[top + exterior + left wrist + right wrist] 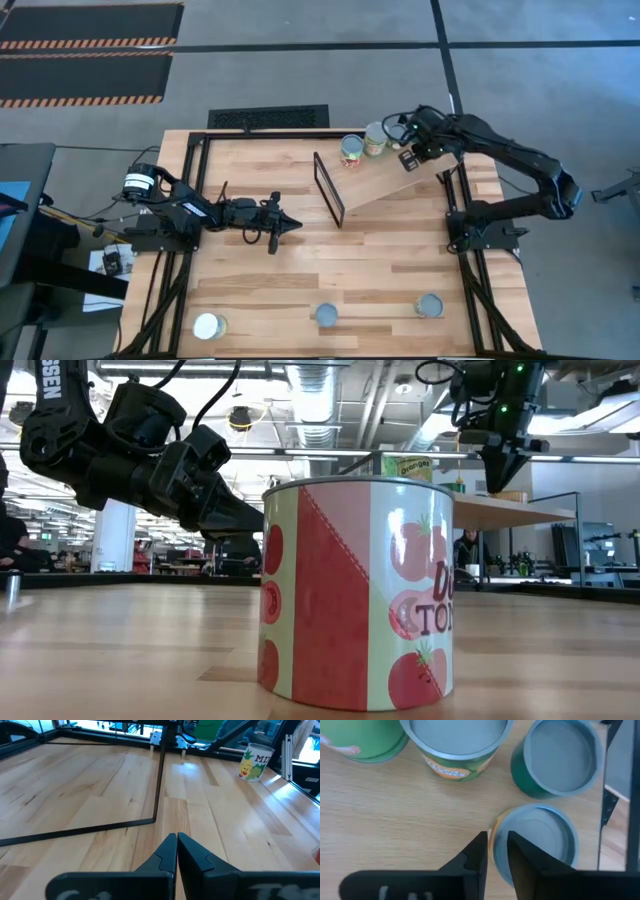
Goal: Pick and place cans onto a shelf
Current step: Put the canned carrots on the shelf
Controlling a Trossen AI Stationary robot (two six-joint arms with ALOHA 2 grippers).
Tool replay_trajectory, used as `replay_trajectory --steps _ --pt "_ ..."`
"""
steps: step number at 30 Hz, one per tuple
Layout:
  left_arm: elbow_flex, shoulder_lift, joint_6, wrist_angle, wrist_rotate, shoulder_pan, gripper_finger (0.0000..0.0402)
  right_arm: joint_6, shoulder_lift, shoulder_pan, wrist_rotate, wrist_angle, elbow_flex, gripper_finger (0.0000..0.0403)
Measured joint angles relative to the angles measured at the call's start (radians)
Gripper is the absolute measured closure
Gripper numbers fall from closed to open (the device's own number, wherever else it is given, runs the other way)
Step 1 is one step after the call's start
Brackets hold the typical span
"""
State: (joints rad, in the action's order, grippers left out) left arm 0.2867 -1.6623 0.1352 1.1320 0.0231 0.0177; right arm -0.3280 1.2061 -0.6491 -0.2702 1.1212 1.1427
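Note:
The shelf (390,178) is a slanted light-wood board with a thin black frame (328,188) at its left end. Several cans stand on its far end (351,150) (375,138). My right gripper (405,142) hangs over them, pointing down, fingers nearly together. In the right wrist view it (496,851) is above the rim of a silver-topped can (540,842), beside a dark green can (560,757) and an orange-labelled can (455,742). Whether it touches any can does not show. My left gripper (287,224) is shut and empty, low over the table left of the frame.
Three cans stand near the table's front edge: a white-topped one (209,326), one (326,316) that shows as a tomato-labelled can close to the low view (360,595), and one (429,305) with a fruit label (252,762). Bare planks lie between them and the shelf.

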Motion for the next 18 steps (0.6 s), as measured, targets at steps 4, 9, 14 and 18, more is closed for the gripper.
replay_trajectory --steps 4,9,14,18 --pt "0.000 0.000 -0.009 -0.001 0.000 0.000 0.0401 0.051 -0.046 0.046 -0.002 0.002 0.000 0.0316" --pt "0.000 0.000 -0.018 -0.010 0.000 0.000 0.0401 0.055 -0.134 0.180 -0.054 -0.020 -0.016 0.0381" --pt "0.000 0.000 -0.047 -0.049 0.001 0.000 0.0401 0.018 -0.232 0.373 -0.094 -0.197 -0.151 0.0387" --pt "0.000 0.000 -0.046 -0.088 0.001 0.000 0.0401 -0.011 -0.293 0.534 -0.099 -0.417 -0.306 0.0397"
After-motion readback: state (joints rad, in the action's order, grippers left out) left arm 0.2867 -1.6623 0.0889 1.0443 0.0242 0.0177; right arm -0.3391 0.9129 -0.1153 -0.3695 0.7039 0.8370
